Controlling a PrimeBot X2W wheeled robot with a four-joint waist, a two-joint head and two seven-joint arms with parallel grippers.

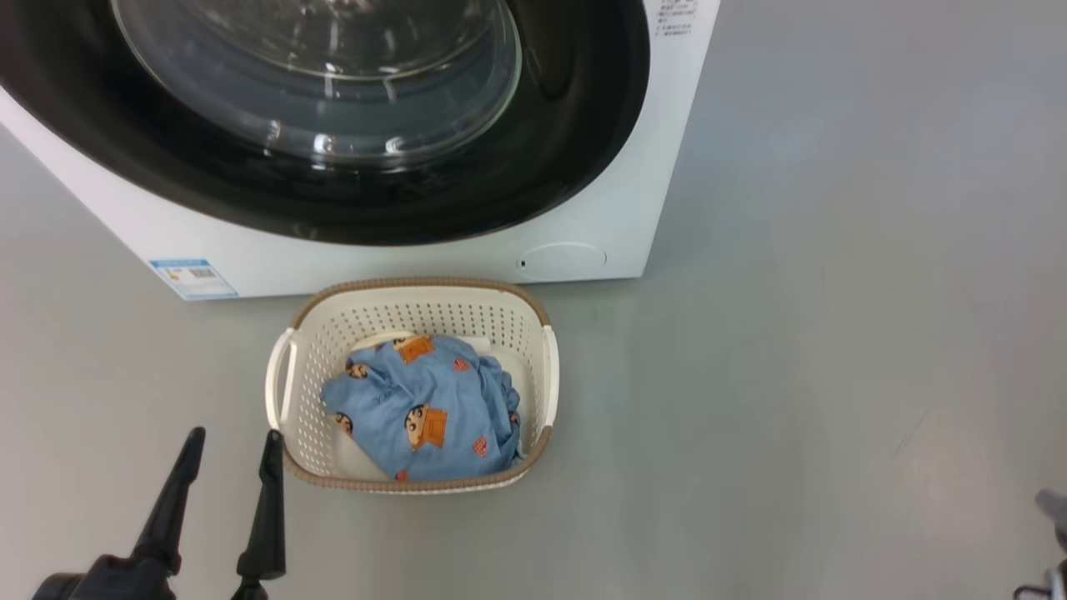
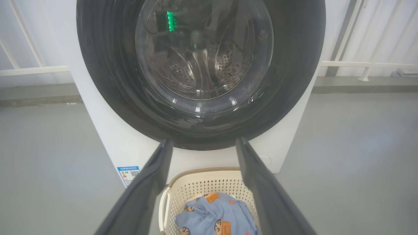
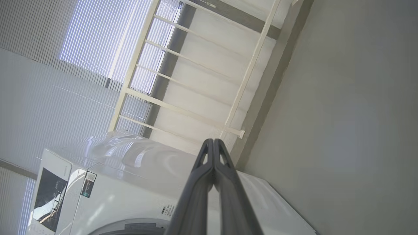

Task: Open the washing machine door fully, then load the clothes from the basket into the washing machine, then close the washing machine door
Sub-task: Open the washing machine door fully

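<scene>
While the left gripper (image 1: 234, 442) hangs spread and empty beside the perforated cream basket (image 1: 313, 392), the right gripper (image 3: 213, 143) is pinched together on nothing. Soft blue clothes (image 1: 433, 400) fill the basket; bare grey floor (image 1: 834, 333) opens rightward. Beyond, the glossy round washing machine door (image 1: 575, 142) sits closed.

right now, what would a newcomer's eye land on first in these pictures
The large round glossy black door with its bulging clear glass centre fills the top of the head view, on the big white boxy washing machine. Just in front, on the grey floor, sits a small cream perforated plastic basket holding light-blue fabric printed with orange-and-black cartoon figures.
</scene>
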